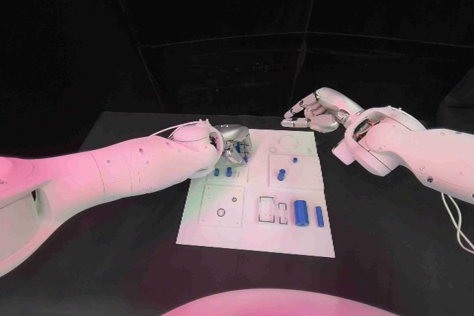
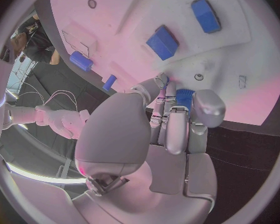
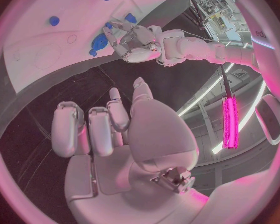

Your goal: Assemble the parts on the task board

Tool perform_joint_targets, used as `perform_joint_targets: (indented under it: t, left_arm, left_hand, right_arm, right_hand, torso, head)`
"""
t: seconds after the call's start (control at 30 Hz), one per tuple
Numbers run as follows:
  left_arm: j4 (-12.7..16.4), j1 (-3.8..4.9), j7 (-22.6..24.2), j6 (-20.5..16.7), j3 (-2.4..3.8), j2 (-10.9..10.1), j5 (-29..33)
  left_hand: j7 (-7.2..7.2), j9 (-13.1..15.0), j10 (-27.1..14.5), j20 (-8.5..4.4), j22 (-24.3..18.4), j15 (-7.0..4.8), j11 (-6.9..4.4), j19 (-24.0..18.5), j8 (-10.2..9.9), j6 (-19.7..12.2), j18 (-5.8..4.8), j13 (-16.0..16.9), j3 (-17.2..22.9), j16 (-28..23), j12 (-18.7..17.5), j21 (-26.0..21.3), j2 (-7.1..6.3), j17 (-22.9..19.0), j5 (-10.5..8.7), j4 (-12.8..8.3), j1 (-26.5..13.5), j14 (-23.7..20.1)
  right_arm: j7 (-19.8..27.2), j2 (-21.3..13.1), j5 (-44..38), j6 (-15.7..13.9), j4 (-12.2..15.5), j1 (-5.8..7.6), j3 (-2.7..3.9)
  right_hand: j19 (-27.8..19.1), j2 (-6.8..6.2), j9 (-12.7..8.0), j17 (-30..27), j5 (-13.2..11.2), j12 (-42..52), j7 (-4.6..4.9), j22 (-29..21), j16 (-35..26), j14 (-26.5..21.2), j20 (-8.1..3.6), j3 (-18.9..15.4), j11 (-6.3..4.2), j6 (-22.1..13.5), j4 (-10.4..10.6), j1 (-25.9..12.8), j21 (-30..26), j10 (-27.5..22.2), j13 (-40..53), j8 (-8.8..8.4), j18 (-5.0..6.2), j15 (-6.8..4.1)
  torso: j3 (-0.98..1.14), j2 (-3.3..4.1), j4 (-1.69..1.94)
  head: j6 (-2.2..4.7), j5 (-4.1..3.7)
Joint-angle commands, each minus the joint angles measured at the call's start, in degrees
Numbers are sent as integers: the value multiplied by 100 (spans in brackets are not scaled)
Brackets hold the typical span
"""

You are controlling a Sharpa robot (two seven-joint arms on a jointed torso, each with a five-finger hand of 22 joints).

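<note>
Black table (image 1: 118, 261) carries the task board (image 1: 252, 242); several blue parts (image 1: 300, 211) lie loose, so assembly looks early. Left robot hand (image 1: 231, 146) pinches a blue part (image 2: 184, 97); right robot hand (image 1: 314, 114) hovers curled, holding nothing.

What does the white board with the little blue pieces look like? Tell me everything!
The task board is a flat white rectangular plate, smooth like plastic, lying on the black table. It is marked into outlined panels with small holes and slots. Several blue parts lie or stand on it: two long ones near the front, smaller ones in the middle. The left robot hand hovers at its far left corner, fingertips at a blue piece. The right robot hand stays behind it.
</note>
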Motion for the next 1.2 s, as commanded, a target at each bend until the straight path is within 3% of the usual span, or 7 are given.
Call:
perform_joint_targets:
  t: [0.03, 0.17, 0.37, 0.47, 0.77, 0.93, 1.2]
  left_arm:
    - [92, 4, 70, -323, 8, -55, 184]
    - [264, 4, 138, -385, 68, -188, 287]
    - [520, 8, 139, -404, 244, -433, 346]
    - [615, 16, 113, -383, 303, -560, 371]
    - [767, 36, -16, -135, 348, -897, 532]
    - [769, 35, -48, -69, 349, -1007, 580]
    - [763, 33, -107, 79, 344, -1088, 598]
  left_hand:
    - [1, -4, 59, 12, 68, -23, -2, 55, -34, 50, -59, -19, 45, 20, -61, 66, -9, -12, 4, -12, -89, 137]
    - [12, -23, 86, 16, 99, -17, 7, 63, -80, 60, -63, -61, 100, 17, -136, 92, -39, -31, 3, -33, -160, 143]
    - [17, -35, 108, 20, 112, -12, 13, 63, -110, 69, -65, -87, 123, 10, -181, 101, -73, -53, 3, -50, -212, 143]
    - [17, -37, 116, 21, 118, -12, 13, 64, -113, 74, -65, -91, 126, 10, -188, 105, -78, -57, 3, -53, -222, 143]
    - [17, -48, 145, 24, 137, -10, 14, 63, -143, 88, -67, -115, 131, -4, -231, 118, -123, -93, 3, -65, -284, 138]
    - [18, -51, 147, 25, 142, -9, 15, 63, -150, 87, -68, -120, 131, -8, -241, 121, -133, -101, 3, -69, -294, 136]
    - [16, -53, 155, 25, 152, -9, 14, 64, -154, 92, -70, -123, 132, -12, -247, 129, -139, -110, 3, -73, -302, 134]
  right_arm:
    - [42, 1, 9, 22, 4, 10, 3]
    - [35, -5, 9, 23, 7, 10, 3]
    - [27, -25, 9, 20, 16, 10, 3]
    - [25, -32, 9, 20, 20, 10, 3]
    - [17, -47, 9, 22, 22, 10, 3]
    - [16, -49, 9, 21, 23, 10, 3]
    - [14, -36, 9, 24, 20, 10, 3]
  right_hand:
    - [-38, 20, -4, 1, 23, -19, -24, -5, -34, 243, -18, -25, -14, -35, -24, 21, -25, -29, 1, 22, 33, -34]
    - [-38, 20, -4, 1, 23, -19, -24, -5, -34, 243, -18, -25, -14, -35, -24, 21, -25, -29, 1, 22, 33, -34]
    - [-38, 20, -4, 1, 23, -19, -24, -5, -34, 243, -18, -25, -14, -35, -24, 21, -25, -29, 1, 22, 33, -34]
    - [-38, 20, -4, 1, 23, -19, -24, -5, -34, 243, -18, -25, -14, -35, -24, 21, -25, -29, 1, 22, 33, -34]
    - [-38, 20, -4, 1, 23, -19, -24, -5, -34, 243, -18, -25, -14, -35, -24, 21, -25, -29, 1, 22, 33, -34]
    - [-38, 20, -4, 1, 23, -19, -24, -5, -34, 243, -18, -25, -14, -35, -24, 21, -25, -29, 1, 22, 33, -34]
    - [-38, 20, -4, 1, 23, -19, -24, -5, -34, 243, -18, -25, -14, -35, -24, 21, -25, -29, 1, 22, 33, -34]
  torso:
    - [-1, -7, 13]
    - [5, -14, 12]
    - [1, -12, 16]
    - [2, -9, 16]
    - [2, 2, 3]
    - [0, 2, 13]
    - [2, 4, -9]
  head:
    - [8, -9]
    - [33, -3]
    - [52, -2]
    - [60, -2]
    - [65, 4]
    - [56, -6]
    - [11, -14]
